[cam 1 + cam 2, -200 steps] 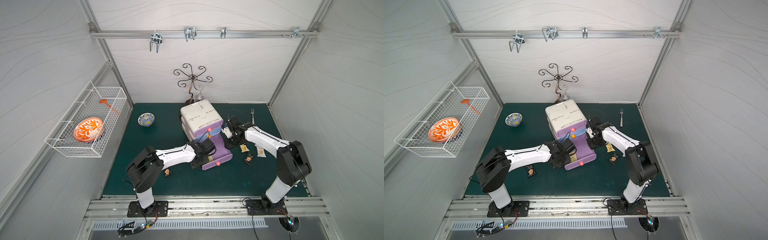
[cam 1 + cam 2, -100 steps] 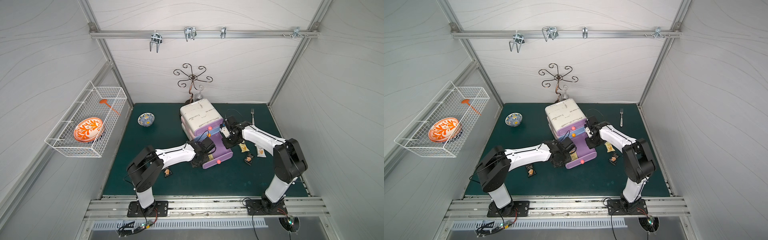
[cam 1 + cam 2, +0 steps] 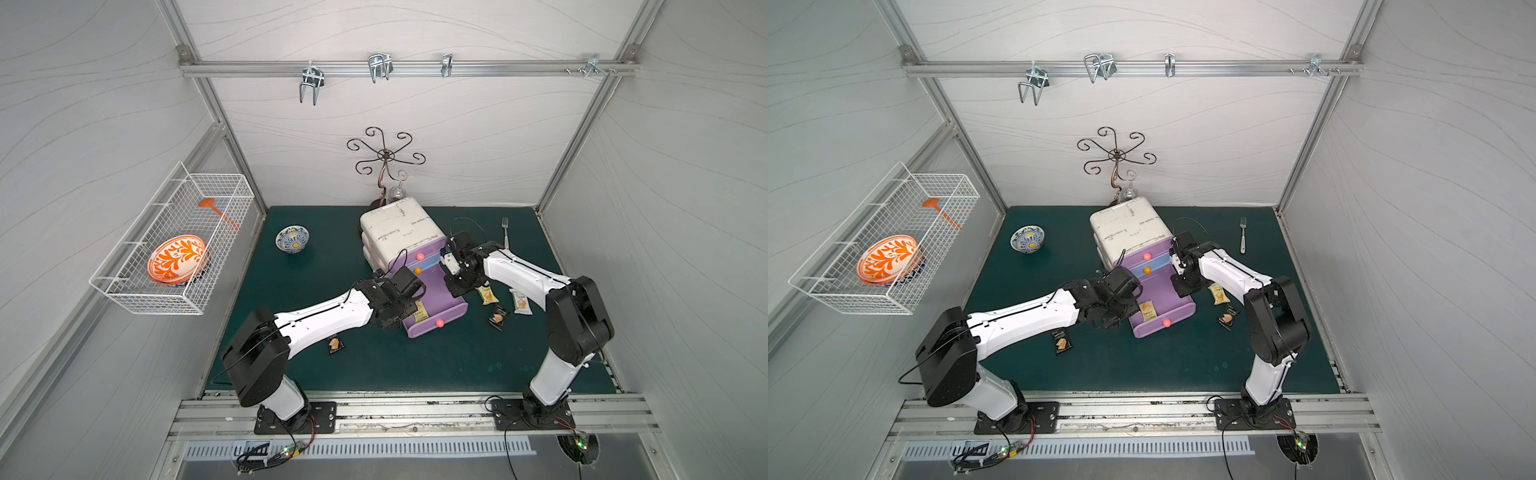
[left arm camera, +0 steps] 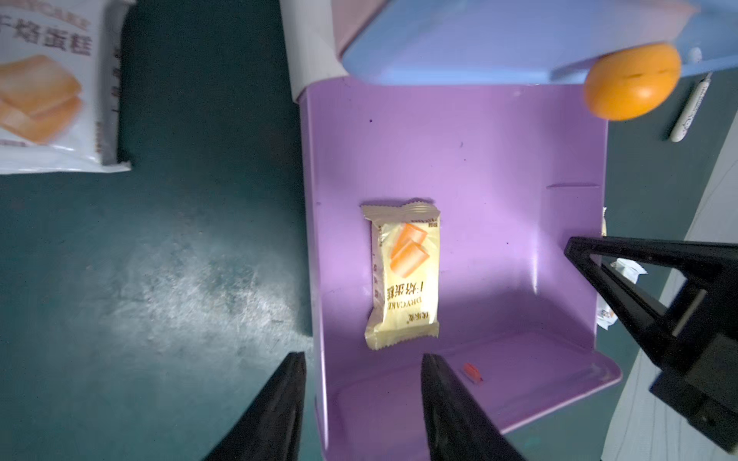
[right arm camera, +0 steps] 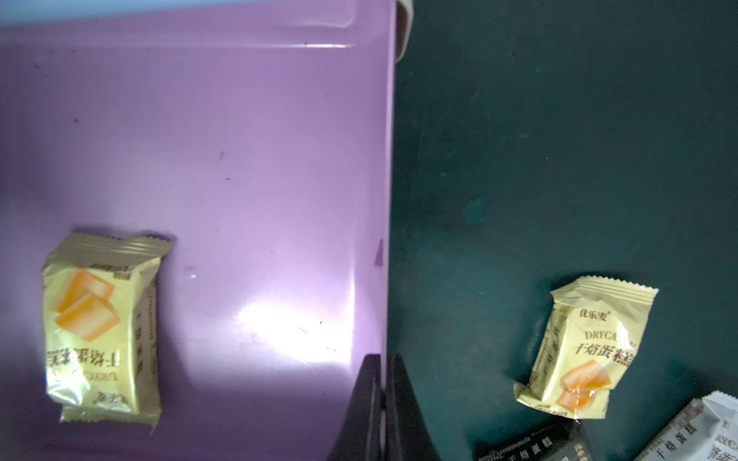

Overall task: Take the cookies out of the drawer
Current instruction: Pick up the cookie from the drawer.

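Observation:
The purple drawer (image 3: 448,291) is pulled out of the white cabinet (image 3: 399,232). One yellow cookie packet (image 4: 404,275) lies flat inside it, also seen from the right wrist (image 5: 102,331). My left gripper (image 4: 363,357) is open, its fingers astride the drawer's left wall near the front. My right gripper (image 5: 384,359) is shut on the drawer's right wall. Other cookies lie on the green mat: a yellow packet (image 5: 587,351), a white packet (image 3: 520,301) and a black packet (image 3: 498,318) on the right, a black packet (image 3: 335,345) under my left arm, and a white packet (image 4: 44,88) left of the drawer.
A blue patterned bowl (image 3: 292,240) sits at the back left of the mat and a fork (image 3: 505,232) at the back right. A metal hook stand (image 3: 384,166) rises behind the cabinet. A wire basket (image 3: 174,249) with an orange plate hangs on the left wall.
My left gripper's jaws have opened over the drawer's left wall. My right gripper has closed onto the drawer's right wall. My left arm has swung left; the right arm has barely shifted.

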Motion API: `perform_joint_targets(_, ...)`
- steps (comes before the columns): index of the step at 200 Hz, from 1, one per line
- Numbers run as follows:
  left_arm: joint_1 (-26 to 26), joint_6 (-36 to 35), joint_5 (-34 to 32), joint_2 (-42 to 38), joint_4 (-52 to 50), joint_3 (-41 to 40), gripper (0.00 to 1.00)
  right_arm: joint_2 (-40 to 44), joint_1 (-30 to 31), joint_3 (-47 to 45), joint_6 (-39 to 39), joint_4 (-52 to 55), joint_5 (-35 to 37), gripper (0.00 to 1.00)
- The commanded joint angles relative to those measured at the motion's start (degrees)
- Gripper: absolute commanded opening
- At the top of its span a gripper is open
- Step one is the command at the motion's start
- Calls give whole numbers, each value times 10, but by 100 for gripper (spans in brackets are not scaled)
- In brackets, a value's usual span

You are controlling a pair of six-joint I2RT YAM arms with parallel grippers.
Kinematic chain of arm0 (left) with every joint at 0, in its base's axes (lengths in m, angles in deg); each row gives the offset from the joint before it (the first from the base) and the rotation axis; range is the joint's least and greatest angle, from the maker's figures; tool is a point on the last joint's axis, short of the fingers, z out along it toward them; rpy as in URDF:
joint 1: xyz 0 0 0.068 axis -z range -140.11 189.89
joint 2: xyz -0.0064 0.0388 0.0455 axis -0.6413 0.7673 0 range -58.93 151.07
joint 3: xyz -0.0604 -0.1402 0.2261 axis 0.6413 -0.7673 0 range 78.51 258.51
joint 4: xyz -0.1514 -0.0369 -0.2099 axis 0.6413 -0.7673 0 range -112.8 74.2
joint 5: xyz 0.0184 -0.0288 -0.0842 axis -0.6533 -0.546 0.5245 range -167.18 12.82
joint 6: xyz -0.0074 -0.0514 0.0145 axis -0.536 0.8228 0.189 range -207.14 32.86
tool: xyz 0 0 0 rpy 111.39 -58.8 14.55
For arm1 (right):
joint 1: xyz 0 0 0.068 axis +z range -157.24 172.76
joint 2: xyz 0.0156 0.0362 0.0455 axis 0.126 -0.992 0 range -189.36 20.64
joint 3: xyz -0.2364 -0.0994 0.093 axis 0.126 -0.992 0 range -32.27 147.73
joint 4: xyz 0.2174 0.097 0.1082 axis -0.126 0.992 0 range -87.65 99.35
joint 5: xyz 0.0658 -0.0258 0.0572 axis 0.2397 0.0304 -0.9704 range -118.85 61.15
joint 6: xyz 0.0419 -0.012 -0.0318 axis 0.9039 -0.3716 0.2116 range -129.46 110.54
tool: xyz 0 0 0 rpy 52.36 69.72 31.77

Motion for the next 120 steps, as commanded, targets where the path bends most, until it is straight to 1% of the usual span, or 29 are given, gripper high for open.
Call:
perform_joint_targets(1, 12, -7, -30, -32, -51, 15, 52, -11, 4, 27, 3, -2, -26, 0)
perform_joint_targets(19, 18, -34, -18, -28, -77, 61, 52, -13, 4, 28, 5, -2, -26, 0)
perform_joint_targets(35, 29, -55, -13, 9, -136, 133, 53, -14, 3, 29, 4, -1, -26, 0)
perform_joint_targets(53, 32, -53, -1, 58, -201, 200, 53, -14, 4, 30, 5, -3, -25, 0)
perform_joint_targets(59, 31, -52, 5, 69, -202, 209, 54, -14, 3, 29, 6, -3, -26, 0)
perform_joint_targets(70, 31, -43, 16, 88, -199, 219, 58, -14, 4, 29, 8, -5, -26, 0)
perform_joint_targets(101, 24, -25, 41, 139, -207, 247, 60, -12, 4, 25, 8, -7, -30, 0)
perform_joint_targets(120, 22, -22, 44, 153, -195, 248, 67, -13, 4, 24, 9, -8, -32, 0)
